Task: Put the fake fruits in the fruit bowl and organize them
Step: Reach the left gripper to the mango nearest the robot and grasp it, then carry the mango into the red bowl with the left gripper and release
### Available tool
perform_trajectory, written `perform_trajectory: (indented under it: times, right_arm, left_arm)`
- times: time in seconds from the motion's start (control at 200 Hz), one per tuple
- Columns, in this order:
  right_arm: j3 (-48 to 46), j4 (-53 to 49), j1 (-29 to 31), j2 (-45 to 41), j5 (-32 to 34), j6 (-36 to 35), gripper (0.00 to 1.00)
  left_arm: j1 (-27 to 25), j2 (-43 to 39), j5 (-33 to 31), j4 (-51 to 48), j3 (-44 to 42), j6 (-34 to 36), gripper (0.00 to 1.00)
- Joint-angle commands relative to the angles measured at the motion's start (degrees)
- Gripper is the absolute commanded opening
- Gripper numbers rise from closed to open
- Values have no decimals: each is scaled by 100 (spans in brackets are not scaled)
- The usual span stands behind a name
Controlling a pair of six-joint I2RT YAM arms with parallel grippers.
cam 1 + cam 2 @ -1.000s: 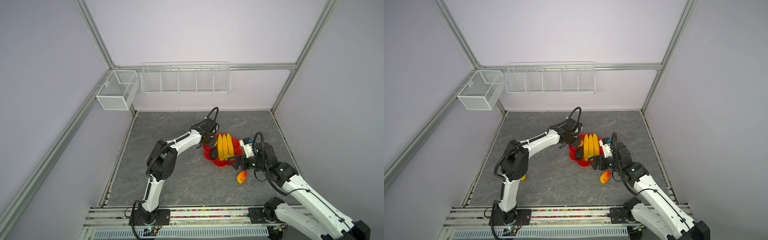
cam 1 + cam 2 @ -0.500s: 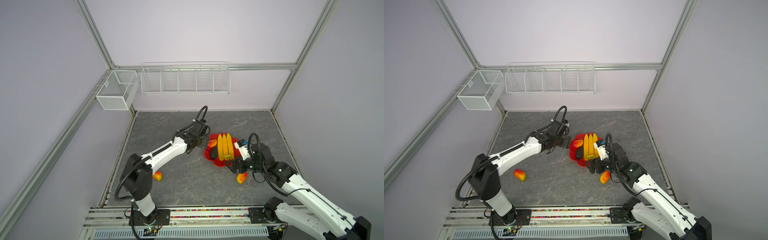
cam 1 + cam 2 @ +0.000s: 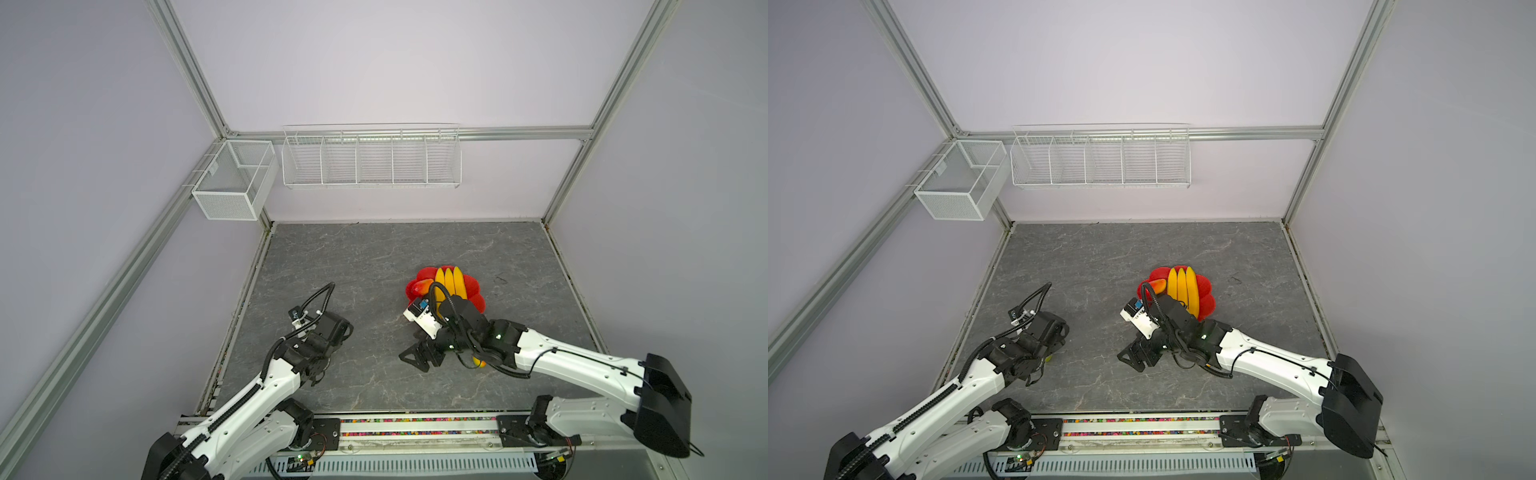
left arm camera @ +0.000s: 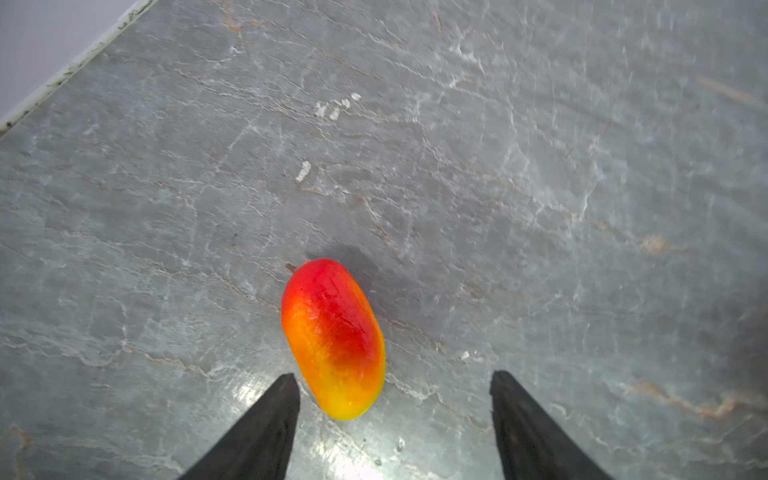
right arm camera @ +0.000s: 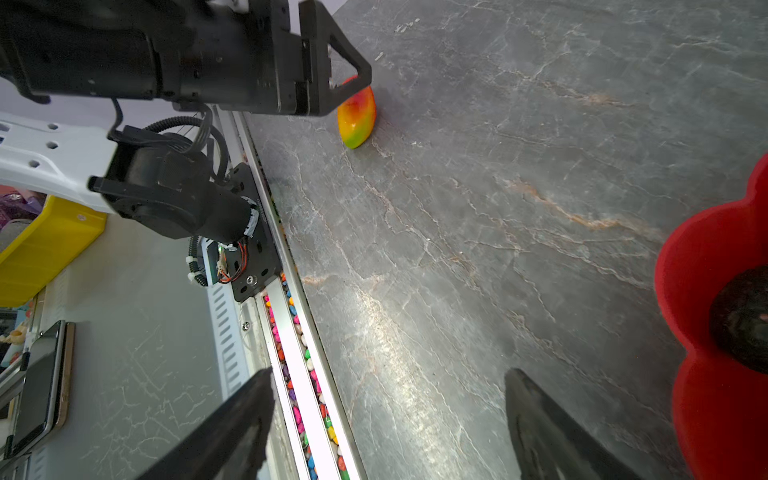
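Left wrist view shows the left gripper [image 4: 395,374], back from leaving one mango [image 3: 423,286] in the red fruit bowl [image 3: 473,285], spread-fingered over the next mango [image 4: 332,338] on the tabletop [image 4: 540,166]; right gripper [image 5: 389,372] also spread, empty.

The worktop [image 4: 540,166] is grey with pale veins. The mango [image 4: 332,338] shades from red through orange to yellow-green. The bowl [image 3: 473,290] is glossy red, the bananas [image 3: 448,282] yellow.
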Motion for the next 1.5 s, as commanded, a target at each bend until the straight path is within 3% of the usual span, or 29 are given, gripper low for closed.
perform_trajectory:
  times: [0.0, 0.35, 0.57, 0.67, 0.81, 1.0, 1.185, 1.339, 1.499]
  right_arm:
    - [34, 301, 46, -7, -70, -85, 88]
    - [13, 267, 44, 44, 0, -73, 88]
    - [27, 184, -13, 46, 78, -25, 88]
    - [-58, 120, -247, -75, 79, 133, 89]
    - [-466, 47, -1038, -584, -106, 533, 88]
    - [-704, -650, -1949, -1478, -165, 707, 89]
    - [-940, -1269, -2682, -2320, -57, 1052, 89]
    - [-1146, -1545, -2895, -2721, -17, 1329, 89]
    - [-1193, -1770, -2909, -3038, 97, 1418, 89]
  left_arm:
    - [200, 49, 94, -99, -223, -564, 73]
    - [623, 328, 372, 524, -658, -525, 72]
    - [961, 653, 684, 1426, -857, -12, 68]
    - [974, 918, 846, 1712, -812, 127, 62]
    - [966, 1218, 1154, 2164, -765, 252, 45]
    - [869, 1363, 2168, 2842, -145, 1220, 38]
    - [132, 2182, 2805, 3329, 1106, 2261, 37]
    - [-330, 3287, 3594, 3529, 2209, 3066, 37]
    - [-749, 4242, 3806, 3253, 3176, 3587, 37]
